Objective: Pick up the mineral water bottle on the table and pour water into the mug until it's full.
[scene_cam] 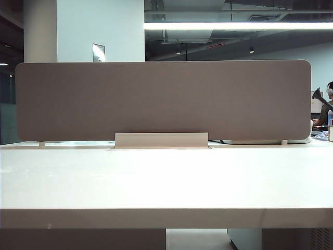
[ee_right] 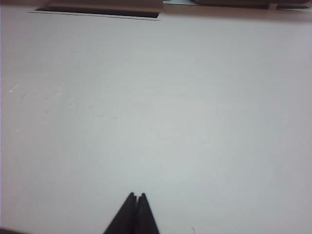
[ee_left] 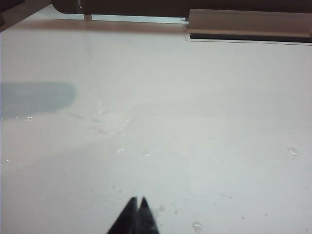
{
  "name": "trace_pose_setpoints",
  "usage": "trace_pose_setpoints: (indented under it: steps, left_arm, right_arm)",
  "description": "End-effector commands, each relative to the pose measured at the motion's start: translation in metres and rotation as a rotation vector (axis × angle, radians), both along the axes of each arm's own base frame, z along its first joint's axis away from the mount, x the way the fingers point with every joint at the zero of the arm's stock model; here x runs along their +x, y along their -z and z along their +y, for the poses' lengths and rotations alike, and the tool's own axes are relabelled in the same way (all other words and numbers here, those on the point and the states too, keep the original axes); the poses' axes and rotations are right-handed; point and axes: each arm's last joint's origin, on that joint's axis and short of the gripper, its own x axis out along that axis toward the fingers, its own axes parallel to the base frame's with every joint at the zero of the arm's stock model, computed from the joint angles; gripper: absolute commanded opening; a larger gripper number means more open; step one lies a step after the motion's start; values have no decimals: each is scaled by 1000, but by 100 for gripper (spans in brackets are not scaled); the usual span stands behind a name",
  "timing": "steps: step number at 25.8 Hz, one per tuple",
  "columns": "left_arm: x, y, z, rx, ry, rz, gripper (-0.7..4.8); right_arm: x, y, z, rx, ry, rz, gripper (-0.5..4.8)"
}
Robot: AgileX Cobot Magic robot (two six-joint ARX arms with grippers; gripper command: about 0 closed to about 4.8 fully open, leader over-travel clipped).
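Observation:
The white table (scene_cam: pixel 166 177) fills the exterior view with nothing standing on it. The mineral water bottle and the mug are nowhere on the white table in view. My left gripper (ee_left: pixel 138 199) hangs over bare table (ee_left: pixel 195 122), its dark fingertips pressed together with nothing between them. My right gripper (ee_right: pixel 136 195) is likewise shut and empty above bare table (ee_right: pixel 170 107). Neither arm shows in the exterior view.
A grey-brown partition panel (scene_cam: pixel 161 99) runs along the table's back, with a beige cable tray (scene_cam: pixel 161 139) at its foot. Water droplets (ee_left: pixel 197 226) and a wet smear (ee_left: pixel 107 122) lie on the table in the left wrist view. A seated person (scene_cam: pixel 325 107) is at far right.

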Motion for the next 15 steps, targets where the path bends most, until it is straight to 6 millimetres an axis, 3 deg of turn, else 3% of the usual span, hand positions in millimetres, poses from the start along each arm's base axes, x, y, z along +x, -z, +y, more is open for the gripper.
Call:
trace_pose_setpoints:
  steps: [1,15]
  left_arm:
    - [0,0,0,8,2,7,-5]
    - [0,0,0,8,2,7,-5]
  right_arm:
    - [0,1,0,-4,5,5,-5]
    - [0,1,0,-4,5,5,-5]
